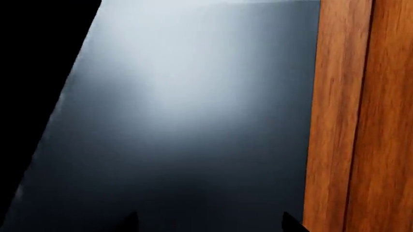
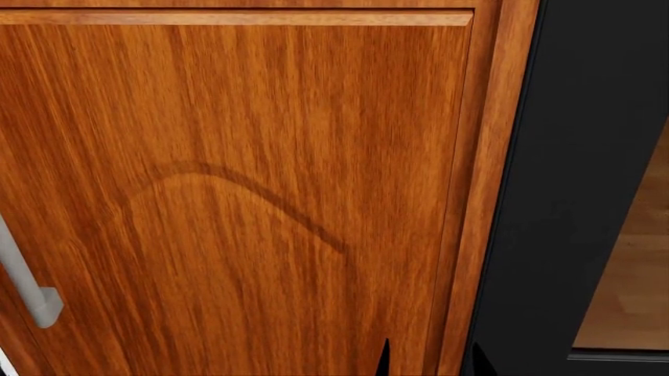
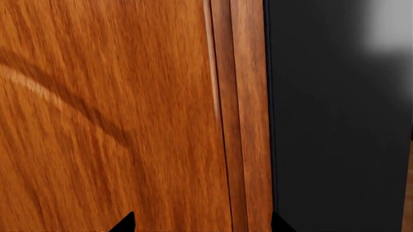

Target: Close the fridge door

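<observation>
A reddish wood cabinet door fills most of the head view, a grey handle at its left edge. To its right stands a black panel; whether that is the fridge door I cannot tell. A glossy dark surface with a pale sheen fills the left wrist view beside wood trim. Left gripper and right gripper show only spread fingertips.

The fridge door filling my left wrist view, a tall glossy black panel, flat and smooth, a pale grey sheen spread over its upper part, one long edge right beside the reddish wood strip, open or shut unclear to me
</observation>
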Controlling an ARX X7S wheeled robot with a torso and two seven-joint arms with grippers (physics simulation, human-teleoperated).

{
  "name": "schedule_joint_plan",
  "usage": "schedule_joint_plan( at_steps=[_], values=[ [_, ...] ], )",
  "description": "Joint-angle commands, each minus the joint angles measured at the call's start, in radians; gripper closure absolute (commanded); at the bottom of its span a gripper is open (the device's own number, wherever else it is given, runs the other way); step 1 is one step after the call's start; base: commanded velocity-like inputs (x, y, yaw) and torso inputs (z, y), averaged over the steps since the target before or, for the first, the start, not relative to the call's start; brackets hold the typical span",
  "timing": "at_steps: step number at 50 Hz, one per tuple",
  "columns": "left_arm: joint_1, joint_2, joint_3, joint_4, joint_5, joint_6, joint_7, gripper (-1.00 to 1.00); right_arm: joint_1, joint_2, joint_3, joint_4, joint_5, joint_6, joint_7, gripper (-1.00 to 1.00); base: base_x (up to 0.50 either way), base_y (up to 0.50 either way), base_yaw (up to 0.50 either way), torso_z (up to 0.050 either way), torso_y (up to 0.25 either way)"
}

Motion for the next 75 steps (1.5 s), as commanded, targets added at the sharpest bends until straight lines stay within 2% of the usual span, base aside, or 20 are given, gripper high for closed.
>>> schedule_joint_plan(
  at_steps=[1, 25, 38, 44, 51, 56, 60, 66, 72, 75],
  values=[
    [-0.103, -0.078, -0.080, -0.070, 0.048, -0.024, -0.059, -1.00, 0.005, 0.006, -0.003, 0.006, 0.009, 0.003, 0.001, -1.00, 0.00, 0.00, 0.00, 0.000, 0.000],
    [-0.318, -0.231, -0.071, -0.121, 0.093, -0.128, -0.080, -1.00, 0.010, 0.012, -0.011, 0.019, 0.019, -0.008, 0.004, -1.00, 0.00, 0.00, 0.00, 0.000, 0.000],
    [-0.707, -0.377, 0.041, -0.307, 0.136, -0.257, -0.048, -1.00, 0.015, 0.010, -0.015, 0.035, 0.021, -0.020, 0.007, -1.00, 0.00, 0.00, 0.00, 0.001, 0.001],
    [-0.766, -0.414, 0.043, -0.371, 0.175, -0.269, -0.077, -1.00, 0.020, 0.007, -0.018, 0.046, 0.020, -0.028, 0.008, -1.00, 0.00, 0.00, 0.00, 0.000, 0.000],
    [-0.617, -0.406, -0.086, -0.272, 0.162, -0.269, -0.142, -1.00, 0.027, 0.003, -0.021, 0.057, 0.021, -0.034, 0.009, -1.00, 0.00, 0.00, 0.00, 0.000, 0.000],
    [-0.402, -0.351, -0.226, -0.038, 0.081, -0.304, -0.116, -1.00, 0.027, 0.005, -0.023, 0.060, 0.021, -0.036, 0.010, -1.00, 0.00, 0.00, 0.00, 0.000, 0.000],
    [-0.262, -0.277, -0.274, 0.202, -0.006, -0.344, -0.088, -1.00, 0.025, 0.012, -0.026, 0.055, 0.021, -0.031, 0.008, -1.00, 0.00, 0.00, 0.00, 0.000, 0.000],
    [-0.112, -0.154, -0.224, 0.484, -0.123, -0.378, -0.073, -1.00, 0.021, 0.023, -0.026, 0.040, 0.028, -0.022, 0.010, -1.00, 0.00, 0.00, 0.00, 0.000, 0.000],
    [0.032, -0.055, -0.138, 0.591, -0.177, -0.334, -0.004, -1.00, 0.014, 0.028, -0.026, 0.029, 0.035, -0.019, 0.013, -1.00, 0.00, 0.00, 0.00, 0.000, 0.000],
    [0.081, -0.017, -0.082, 0.603, -0.150, -0.297, 0.020, -1.00, 0.012, 0.030, -0.028, 0.021, 0.034, -0.014, 0.016, -1.00, 0.00, 0.00, 0.00, 0.000, 0.000]
  ],
)
